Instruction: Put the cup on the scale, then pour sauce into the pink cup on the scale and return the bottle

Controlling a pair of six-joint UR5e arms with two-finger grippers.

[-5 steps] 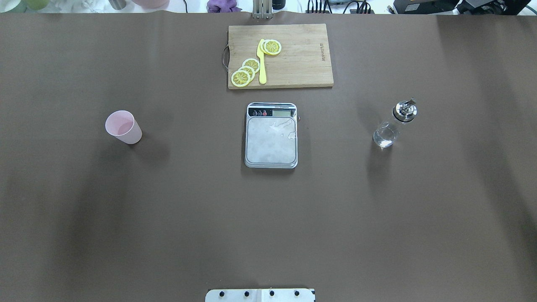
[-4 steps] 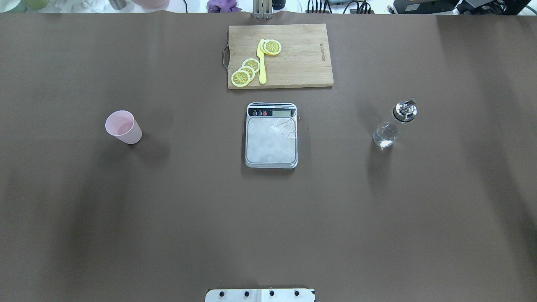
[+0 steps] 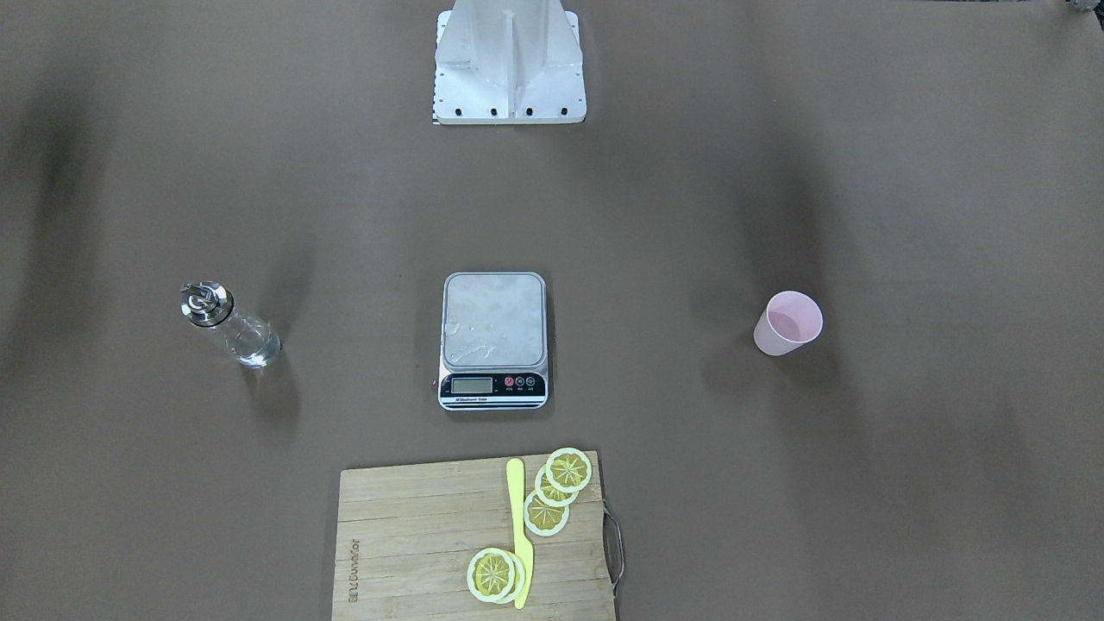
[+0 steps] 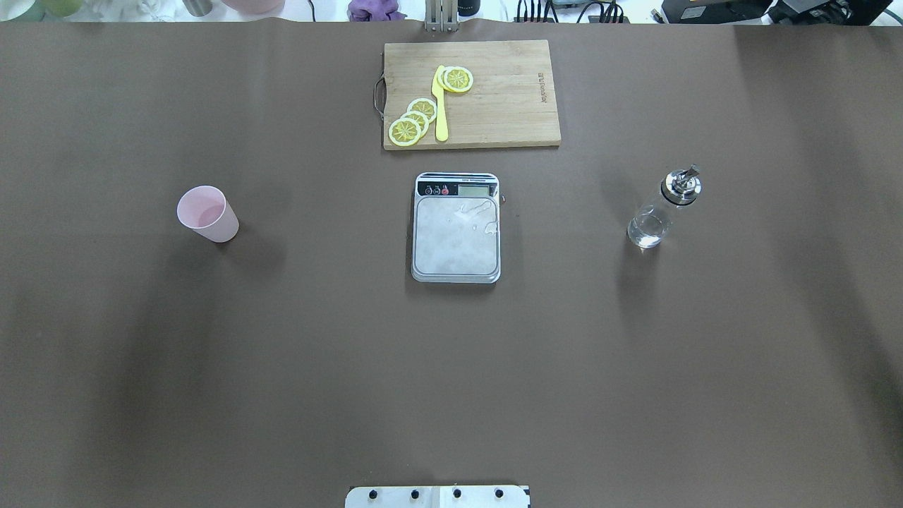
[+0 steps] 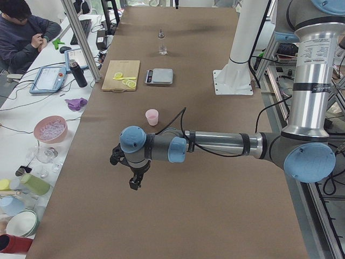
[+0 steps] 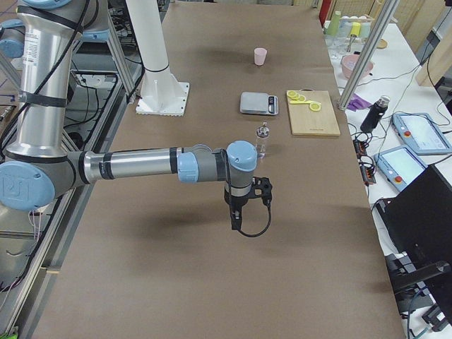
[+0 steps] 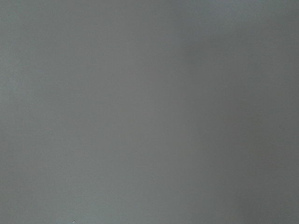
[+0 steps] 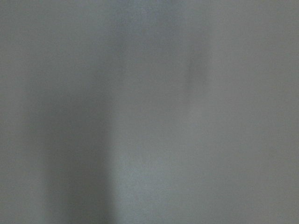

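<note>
tbl [image 4: 451, 388]: pink cup [image 4: 207, 214] upright; left end effector [image 5: 133, 184], right end effector [image 6: 236, 225] opening can't tell.

Cup [image 4: 207, 213], scale [image 4: 456, 229], bottle [image 4: 663, 208] well apart

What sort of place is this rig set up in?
Most likely a robotics lab: a paper-covered table staged with a scale and cutting board, teach pendants alongside, and a person seated nearby.

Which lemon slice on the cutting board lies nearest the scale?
The lemon slice ending the overlapping row of three, by the cutting board edge facing the scale; the rest lie farther back.
</note>
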